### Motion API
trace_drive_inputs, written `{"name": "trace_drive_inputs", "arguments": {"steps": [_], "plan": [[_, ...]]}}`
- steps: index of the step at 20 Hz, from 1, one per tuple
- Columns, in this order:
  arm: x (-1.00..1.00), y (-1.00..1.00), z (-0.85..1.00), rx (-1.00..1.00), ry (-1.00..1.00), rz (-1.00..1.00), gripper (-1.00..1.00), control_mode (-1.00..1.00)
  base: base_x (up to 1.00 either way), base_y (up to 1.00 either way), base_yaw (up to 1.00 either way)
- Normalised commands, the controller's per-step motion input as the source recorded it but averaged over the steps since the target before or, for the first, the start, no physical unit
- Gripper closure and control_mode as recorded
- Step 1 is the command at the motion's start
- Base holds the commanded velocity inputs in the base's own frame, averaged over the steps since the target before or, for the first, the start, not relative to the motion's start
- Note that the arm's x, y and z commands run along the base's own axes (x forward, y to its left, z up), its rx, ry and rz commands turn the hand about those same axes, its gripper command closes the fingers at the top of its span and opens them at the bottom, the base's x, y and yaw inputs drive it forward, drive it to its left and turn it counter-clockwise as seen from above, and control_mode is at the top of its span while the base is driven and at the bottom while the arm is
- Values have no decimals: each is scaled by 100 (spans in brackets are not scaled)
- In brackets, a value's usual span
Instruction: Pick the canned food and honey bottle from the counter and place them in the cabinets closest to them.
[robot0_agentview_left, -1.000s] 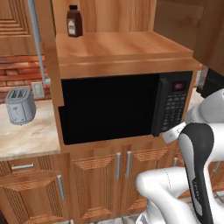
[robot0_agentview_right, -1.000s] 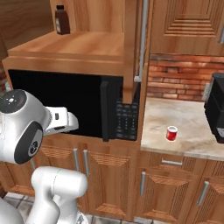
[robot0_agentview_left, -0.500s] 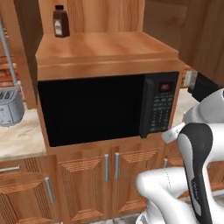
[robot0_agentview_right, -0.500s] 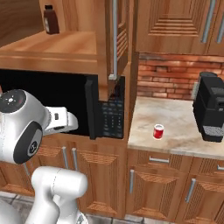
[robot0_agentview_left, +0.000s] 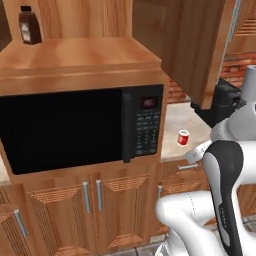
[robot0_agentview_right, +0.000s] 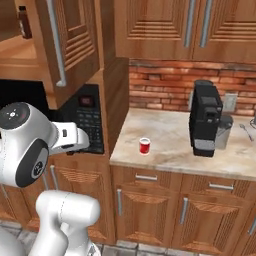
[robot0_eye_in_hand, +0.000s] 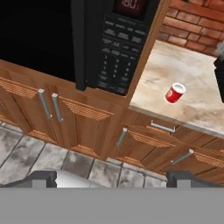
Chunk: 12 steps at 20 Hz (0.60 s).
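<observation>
The canned food (robot0_agentview_right: 144, 146), a short red can with a pale label, stands upright on the beige counter (robot0_agentview_right: 172, 152), just right of the microwave (robot0_agentview_right: 87, 117). It shows as the small red can (robot0_agentview_left: 183, 137) in the left base view and as the can (robot0_eye_in_hand: 175, 93) in the hand view, up and to the right of the hand. My gripper (robot0_eye_in_hand: 111, 181) is open, its fingertips (robot0_eye_in_hand: 43, 177) wide apart with nothing between them, low in front of the base cupboards and well short of the can. Wooden wall cabinets (robot0_agentview_right: 165, 27) hang above the counter. The honey bottle is on the microwave housing.
A black coffee machine (robot0_agentview_right: 205, 117) stands on the counter right of the can. A wall cabinet door (robot0_agentview_right: 65, 45) hangs open over the microwave's right side. The squarish dark-brown honey bottle (robot0_agentview_left: 30, 25) sits on the microwave housing. Base cupboards with silver handles (robot0_eye_in_hand: 48, 105) line the front.
The base has driven to the right, so the whole scene has slid left; the can and coffee machine have come nearer the middle. The gripper has stayed open.
</observation>
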Motion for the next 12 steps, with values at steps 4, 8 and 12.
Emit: {"name": "trace_drive_inputs", "arguments": {"steps": [4, 8, 12], "plan": [[0, 0, 0, 0, 0, 0, -100, 100, -1, -70, -3], [0, 0, 0, 0, 0, 0, -100, 100, 0, -64, -2], [0, 0, 0, 0, 0, 0, -100, 100, 0, -50, 0]]}}
